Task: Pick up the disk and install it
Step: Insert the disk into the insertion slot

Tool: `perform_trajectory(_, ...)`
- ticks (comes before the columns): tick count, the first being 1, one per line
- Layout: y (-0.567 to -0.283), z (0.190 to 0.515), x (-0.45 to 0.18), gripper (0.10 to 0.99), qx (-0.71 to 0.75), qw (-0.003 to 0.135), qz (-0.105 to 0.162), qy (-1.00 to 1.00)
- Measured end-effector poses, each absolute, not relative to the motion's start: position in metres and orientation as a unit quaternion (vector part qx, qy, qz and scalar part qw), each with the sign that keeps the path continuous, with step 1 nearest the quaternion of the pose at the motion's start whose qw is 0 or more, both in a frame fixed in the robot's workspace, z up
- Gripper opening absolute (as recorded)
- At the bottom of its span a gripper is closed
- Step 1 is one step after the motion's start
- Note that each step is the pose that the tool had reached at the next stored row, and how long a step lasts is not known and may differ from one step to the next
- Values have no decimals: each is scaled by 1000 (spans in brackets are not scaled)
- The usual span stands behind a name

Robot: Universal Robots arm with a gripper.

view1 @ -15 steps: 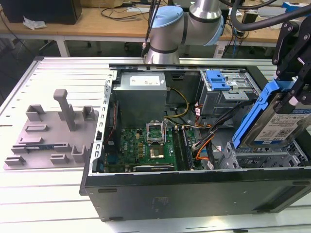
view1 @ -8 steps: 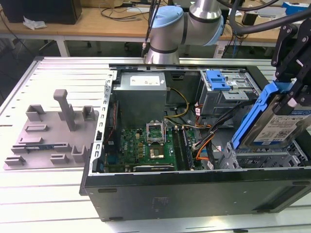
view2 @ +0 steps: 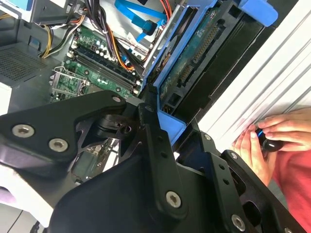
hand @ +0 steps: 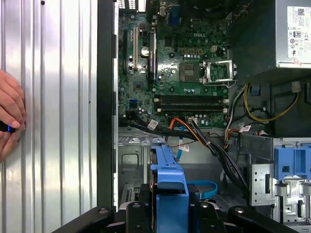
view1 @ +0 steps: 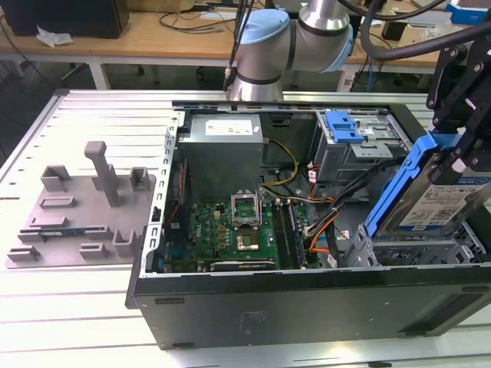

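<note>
While the pincer [view1: 459, 149] pinches the disk [view1: 436, 203] by its blue rails [view1: 395, 192], tilted just below it over the case [view1: 307, 303], we judge it stiff, fairly heavy, shock-sensitive, best held by those rails.

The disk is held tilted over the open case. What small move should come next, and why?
Probably level the disk and lower it slowly: the gripper holds it tilted, its lower end near the metal bay, with cables close beside.

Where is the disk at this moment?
At the exterior view's right, the tool holds the disk tilted over the drive cage inside the open computer case.
</note>
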State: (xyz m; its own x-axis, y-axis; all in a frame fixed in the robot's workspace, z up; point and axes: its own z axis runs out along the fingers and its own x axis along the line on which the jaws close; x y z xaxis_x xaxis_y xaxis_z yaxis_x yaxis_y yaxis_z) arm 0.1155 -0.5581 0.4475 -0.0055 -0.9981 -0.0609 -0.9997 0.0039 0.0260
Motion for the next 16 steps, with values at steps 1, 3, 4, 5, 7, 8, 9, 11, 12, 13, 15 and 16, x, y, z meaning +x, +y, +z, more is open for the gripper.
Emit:
perform_trajectory(1,-558,447,115,369,-705,12,31,708)
perform_trajectory(3,-558,446,115,369,-705,12,31,708)
perform_trajectory(4,-558,445,115,369,-705,12,31,708)
perform_trajectory(5,-558,444,115,369,-705,12,31,708)
perform_trajectory(7,-558,444,116,369,-705,12,31,708)
perform_trajectory(8,-558,443,116,369,-705,12,31,708)
perform_trajectory(9,-558,442,116,369,-705,12,31,708)
perform_trajectory(11,-558,441,116,369,-705,12,31,708)
perform_trajectory(12,-558,440,116,369,-705,12,31,708)
perform_trajectory(13,-558,439,116,369,-705,12,31,708)
perform_trajectory(15,-558,438,116,369,-705,12,31,708)
perform_trajectory(16,-558,438,116,369,-705,12,31,708)
